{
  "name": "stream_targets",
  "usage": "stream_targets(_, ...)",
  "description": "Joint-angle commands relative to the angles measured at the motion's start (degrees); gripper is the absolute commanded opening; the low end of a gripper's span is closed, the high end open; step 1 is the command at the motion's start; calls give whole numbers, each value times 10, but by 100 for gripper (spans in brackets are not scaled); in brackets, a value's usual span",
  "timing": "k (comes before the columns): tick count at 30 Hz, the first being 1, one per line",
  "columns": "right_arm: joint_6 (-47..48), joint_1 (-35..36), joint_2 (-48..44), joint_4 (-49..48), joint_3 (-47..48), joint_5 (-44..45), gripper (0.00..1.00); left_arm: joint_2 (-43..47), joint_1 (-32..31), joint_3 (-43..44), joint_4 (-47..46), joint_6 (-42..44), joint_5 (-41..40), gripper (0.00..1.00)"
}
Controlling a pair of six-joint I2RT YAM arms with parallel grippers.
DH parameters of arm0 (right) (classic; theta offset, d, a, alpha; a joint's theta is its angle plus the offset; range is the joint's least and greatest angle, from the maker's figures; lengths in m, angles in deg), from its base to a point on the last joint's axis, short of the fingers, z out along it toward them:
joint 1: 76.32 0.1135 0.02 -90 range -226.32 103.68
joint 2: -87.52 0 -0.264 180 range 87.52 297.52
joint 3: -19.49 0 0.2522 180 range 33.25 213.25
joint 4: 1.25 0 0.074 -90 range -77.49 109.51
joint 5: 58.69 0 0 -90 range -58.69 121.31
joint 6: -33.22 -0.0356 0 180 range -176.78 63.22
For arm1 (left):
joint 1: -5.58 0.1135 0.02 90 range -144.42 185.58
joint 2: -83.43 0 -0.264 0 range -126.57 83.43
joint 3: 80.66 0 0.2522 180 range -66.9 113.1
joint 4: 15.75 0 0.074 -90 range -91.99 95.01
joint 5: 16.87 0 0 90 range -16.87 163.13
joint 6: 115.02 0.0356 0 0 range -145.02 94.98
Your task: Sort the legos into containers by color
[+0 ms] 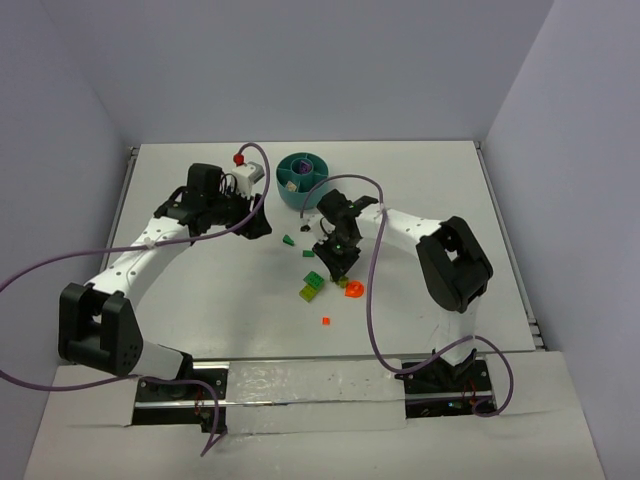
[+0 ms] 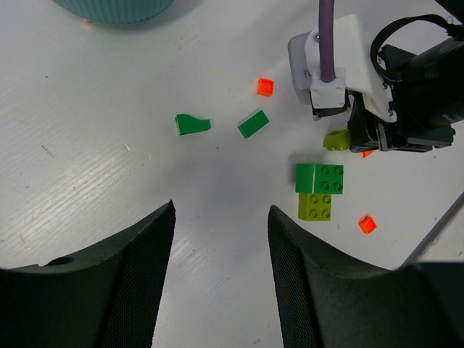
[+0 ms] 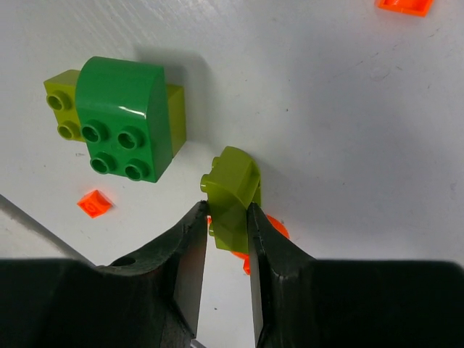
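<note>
1. Step in hand, as I read it: the right gripper is picking up one lime curved piece to carry to the teal bowl.
2. The right fingers are nearly together and pinch the lime curved piece on two opposite sides. The grip is at one end, so most of the piece sticks out past the tips.
3. The piece is at the level of the table or just off it; the wrist view does not say which. It sits just beside an orange round piece and partly over it.
4. The left gripper is about half open with nothing between its fingers. It hovers over bare table near the loose bricks, apart from the right arm's pick.
5. To do it well, lift straight up first so the orange round piece is not dragged or carried along.
6. A dark green brick stacked on a lime brick lies near the grip. Keep the wrist off that stack on the way up.
7. The bowl is at the far side, beyond the loose bricks. The round middle compartment seems to hold purple, but the top view is too small to be sure. Choose a wedge with no other colour in it.
8. Release low inside the wedge so the piece does not bounce over a divider.
9. Other legos on the table: a dark green curved bit, a dark green slanted bit, an orange tile.
</note>
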Motion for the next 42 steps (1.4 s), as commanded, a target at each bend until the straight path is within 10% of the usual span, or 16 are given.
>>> stream_targets(1,11,3,0,30,38,-17,2,-6,5,17,-21,3,0,61)
stream_targets(10,-54,-76,-28,21,166,-74,0,0,23,23,-40,-39,-6,67)
stream_targets(13,-190,-147,-17,-29,235,-133,0,14,35,26,-59,-70,-8,99)
stream_targets(26,-584,-188,43,-137,342,-4,0,-8,71,71,-74,-172,-53,99)
stream_targets(42,-769,-155,86,-161,321,32,0,-30,94,68,-81,-192,-29,99)
